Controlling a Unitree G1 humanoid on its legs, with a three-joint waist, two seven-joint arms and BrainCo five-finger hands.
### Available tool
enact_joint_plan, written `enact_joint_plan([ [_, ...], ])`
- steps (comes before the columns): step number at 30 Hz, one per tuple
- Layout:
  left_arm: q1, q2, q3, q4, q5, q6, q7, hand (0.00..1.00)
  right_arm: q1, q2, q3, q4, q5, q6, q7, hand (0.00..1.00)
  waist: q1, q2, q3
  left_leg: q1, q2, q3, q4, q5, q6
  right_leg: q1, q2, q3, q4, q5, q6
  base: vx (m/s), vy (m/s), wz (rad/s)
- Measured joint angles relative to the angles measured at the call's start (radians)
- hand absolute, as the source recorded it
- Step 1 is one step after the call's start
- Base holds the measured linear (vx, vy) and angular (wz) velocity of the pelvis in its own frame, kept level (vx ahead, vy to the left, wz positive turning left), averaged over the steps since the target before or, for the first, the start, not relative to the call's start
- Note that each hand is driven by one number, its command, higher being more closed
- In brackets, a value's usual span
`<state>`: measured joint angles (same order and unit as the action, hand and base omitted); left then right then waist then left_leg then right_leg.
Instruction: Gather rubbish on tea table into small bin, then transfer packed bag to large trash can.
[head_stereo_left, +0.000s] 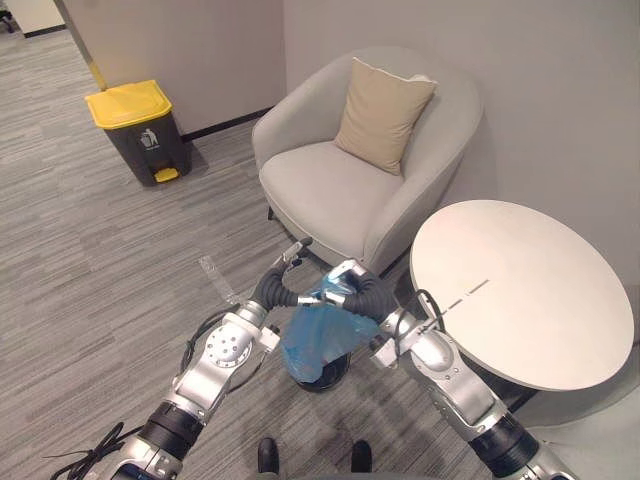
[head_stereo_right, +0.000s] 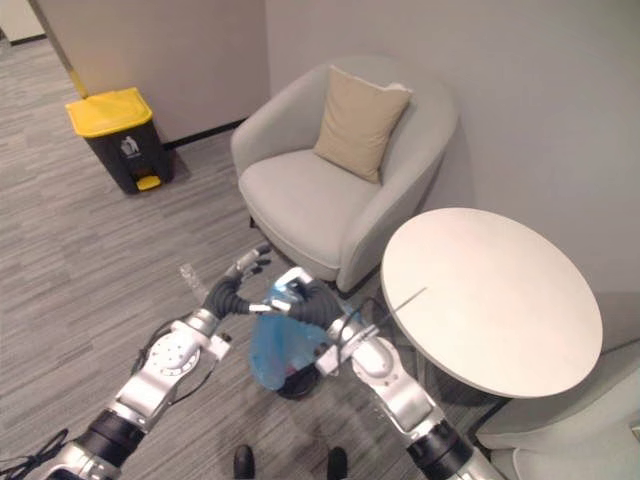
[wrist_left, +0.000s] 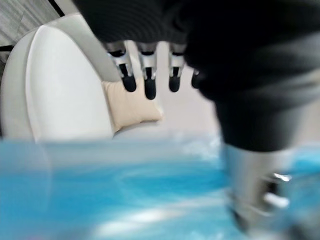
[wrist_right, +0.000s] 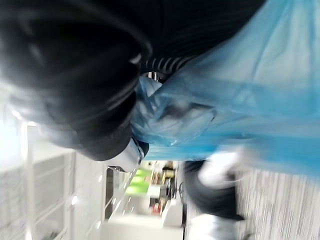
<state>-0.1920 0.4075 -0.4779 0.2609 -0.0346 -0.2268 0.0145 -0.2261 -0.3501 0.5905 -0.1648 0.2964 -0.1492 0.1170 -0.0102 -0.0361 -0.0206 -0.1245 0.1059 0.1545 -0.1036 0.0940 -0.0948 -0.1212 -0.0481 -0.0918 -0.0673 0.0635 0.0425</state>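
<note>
Left to right: trash can (head_stereo_left: 135, 130), armchair (head_stereo_left: 335, 195), tea table (head_stereo_left: 525, 300)

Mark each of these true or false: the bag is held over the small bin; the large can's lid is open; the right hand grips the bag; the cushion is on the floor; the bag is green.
1. The bag is held over the small bin. True.
2. The large can's lid is open. False: the yellow lid is shut.
3. The right hand grips the bag. True: its fingers are closed on the bag's top.
4. The cushion is on the floor. False: it leans against the armchair's back.
5. The bag is green. False: it is blue.
</note>
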Motion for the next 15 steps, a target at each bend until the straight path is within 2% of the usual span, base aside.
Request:
enact_joint_plan([
  [3,-0.050,-0.056,-0.070,0.086,0.044,0.026,0.001,0.00,-0.014,0.027,0.015,0.000,0.013,0.001,-0.003,1.00,-0.001,-0.003,-0.002,-0.008,0.003,0.000,0.000,0.000,0.000,-0.006,0.000,0.003,-0.009,0.012,-0.001,-0.05,0.005,-0.04],
  [5,-0.079,-0.081,-0.071,0.094,0.054,0.031,0.001,0.00,-0.023,0.041,0.015,0.000,0.022,0.001,-0.008,1.00,-0.003,-0.004,-0.005,-0.014,0.003,0.004,0.000,0.002,-0.001,-0.017,0.001,0.012,-0.009,0.019,-0.002,-0.03,0.001,-0.12],
  [8,-0.105,-0.089,-0.079,0.110,0.064,0.034,0.002,0.00,-0.046,0.043,0.012,0.000,0.028,0.001,-0.024,1.00,-0.016,-0.004,-0.007,-0.014,0.003,0.004,0.000,0.003,-0.003,-0.018,0.004,0.017,-0.013,0.026,-0.002,0.00,0.002,-0.07],
  [15,-0.096,-0.089,-0.099,0.144,0.082,0.034,-0.001,0.00,-0.116,0.048,0.014,0.000,0.028,0.006,-0.052,1.00,-0.012,-0.006,-0.008,-0.016,0.009,0.003,0.000,0.004,-0.005,-0.017,0.015,0.020,-0.020,0.032,-0.005,0.00,0.000,0.00],
])
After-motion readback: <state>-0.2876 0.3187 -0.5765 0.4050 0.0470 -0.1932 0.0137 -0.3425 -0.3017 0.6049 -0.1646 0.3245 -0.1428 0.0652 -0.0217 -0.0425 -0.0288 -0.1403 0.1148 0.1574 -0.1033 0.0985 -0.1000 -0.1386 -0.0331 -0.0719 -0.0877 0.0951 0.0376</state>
